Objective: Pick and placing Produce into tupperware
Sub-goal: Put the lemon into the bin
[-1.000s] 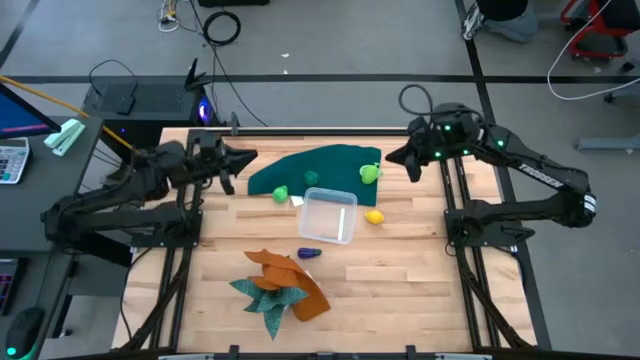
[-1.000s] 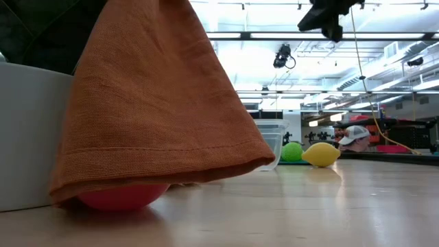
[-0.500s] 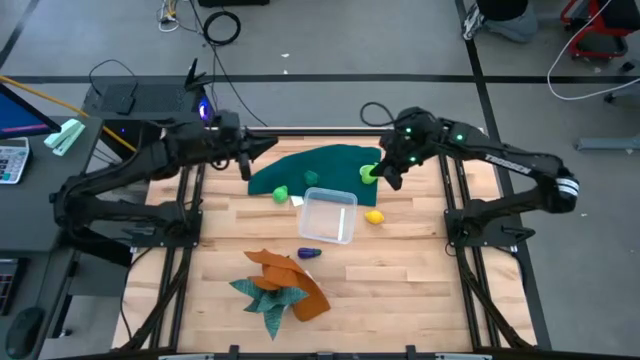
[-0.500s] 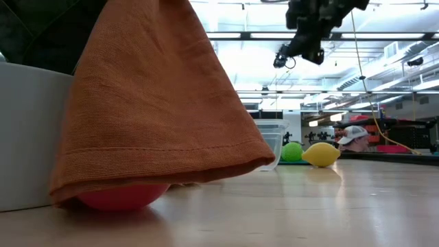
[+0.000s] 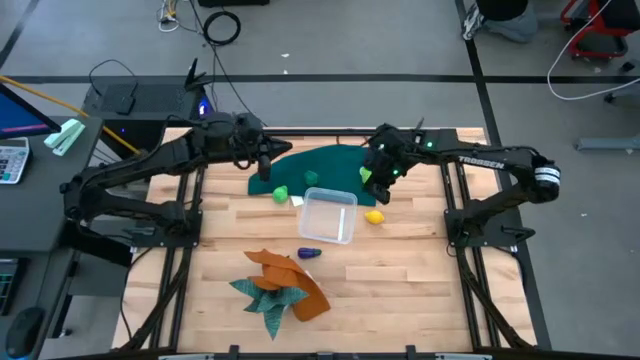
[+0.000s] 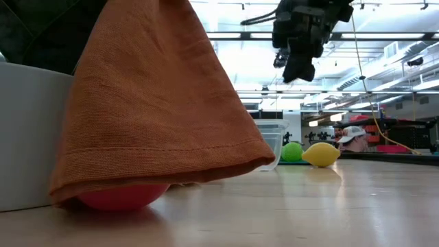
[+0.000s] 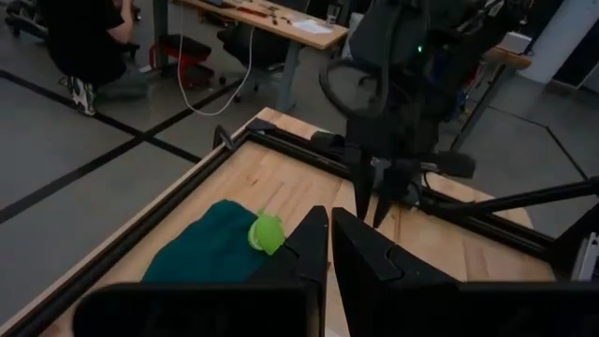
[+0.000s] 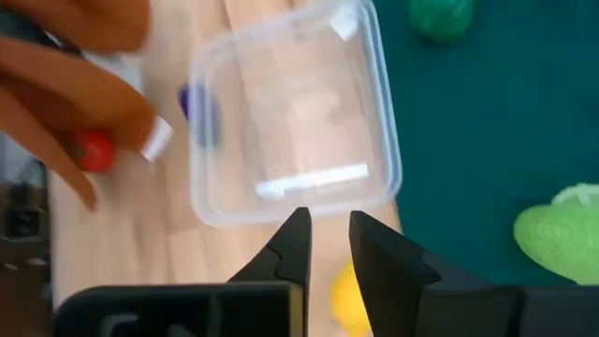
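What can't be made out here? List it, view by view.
- Red toy, low view: mostly under the orange cloth.
- Tub, low view: largely behind that cloth.
- Yellow toy, right wrist view: partly behind the right end effector.
- Purple toy, right wrist view: blurred, shape unclear.

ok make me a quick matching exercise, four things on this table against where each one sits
Things:
1. light green fruit
2. lemon
3. purple piece
4. tub

Places:
A. on bare wood just right of the tub
B. on the dark green cloth, under the right gripper
C. mid-table, empty
D. between the tub and the orange cloth

Pairs: 1-B, 2-A, 3-D, 4-C
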